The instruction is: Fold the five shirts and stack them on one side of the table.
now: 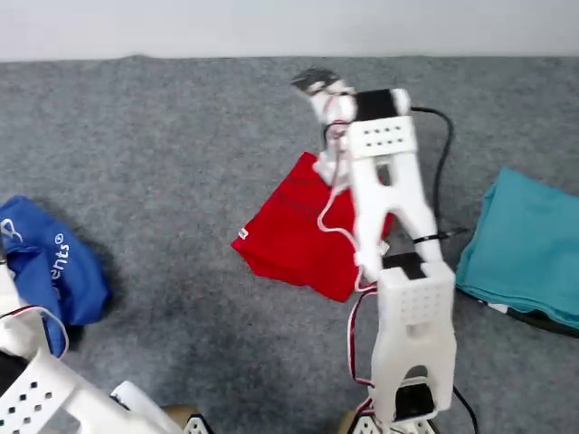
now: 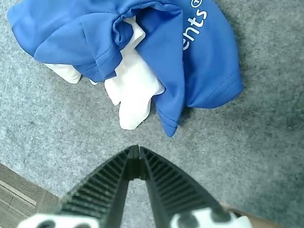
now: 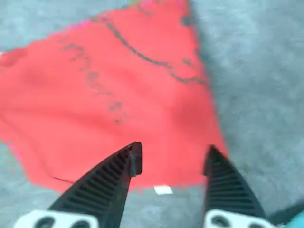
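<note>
While the right gripper is hanging with its two fingers spread wide and nothing between them, the red shirt is lying directly under and ahead of the tips. Its near hem is running across just behind them, and a small white tag is poking out at that edge. The shirt is looking folded into a rough flat packet, slightly skewed, on the grey table covering.

The likely risk is in the pinch. If the fingers are closing on the top layer alone, lifting or dragging will be peeling the packet open. If they are coming down too hard, they may be snagging the covering as well.

The left gripper is holding its fingers pressed together, gripping nothing. Just beyond its tips the blue shirt is lying crumpled with a white shirt tangled under it. Picking one may be pulling the other along.

Well off to the far side of the right arm, a teal shirt is sitting folded on top of a darker garment, apparently the stack being built.
</note>
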Controlling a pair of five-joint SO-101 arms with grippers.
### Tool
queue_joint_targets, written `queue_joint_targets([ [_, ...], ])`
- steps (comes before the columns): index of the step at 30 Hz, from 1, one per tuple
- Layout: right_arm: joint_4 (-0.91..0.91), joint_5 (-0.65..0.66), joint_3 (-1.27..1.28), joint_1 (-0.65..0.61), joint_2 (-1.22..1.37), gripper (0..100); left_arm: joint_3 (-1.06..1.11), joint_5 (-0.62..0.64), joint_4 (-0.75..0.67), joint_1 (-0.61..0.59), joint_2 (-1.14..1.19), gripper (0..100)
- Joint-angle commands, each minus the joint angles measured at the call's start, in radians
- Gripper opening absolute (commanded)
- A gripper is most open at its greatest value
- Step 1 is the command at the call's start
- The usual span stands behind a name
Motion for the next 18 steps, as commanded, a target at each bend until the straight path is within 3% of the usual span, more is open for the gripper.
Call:
queue_joint_targets([
  [1,0.041,-0.014,-0.043,-0.085,-0.016,0.0,-0.002,-0.005,-0.018,0.006,-0.011,1],
  [3,0.041,-0.014,-0.02,-0.136,-0.01,3.5,-0.004,-0.003,-0.015,0.006,-0.011,1],
  [10,0.033,-0.015,0.029,-0.308,0.101,0.9,-0.002,-0.003,-0.018,0.006,-0.011,1],
  [18,-0.131,-0.015,-0.009,-0.437,0.237,0.9,-0.002,-0.003,-0.015,0.006,-0.011,1],
])
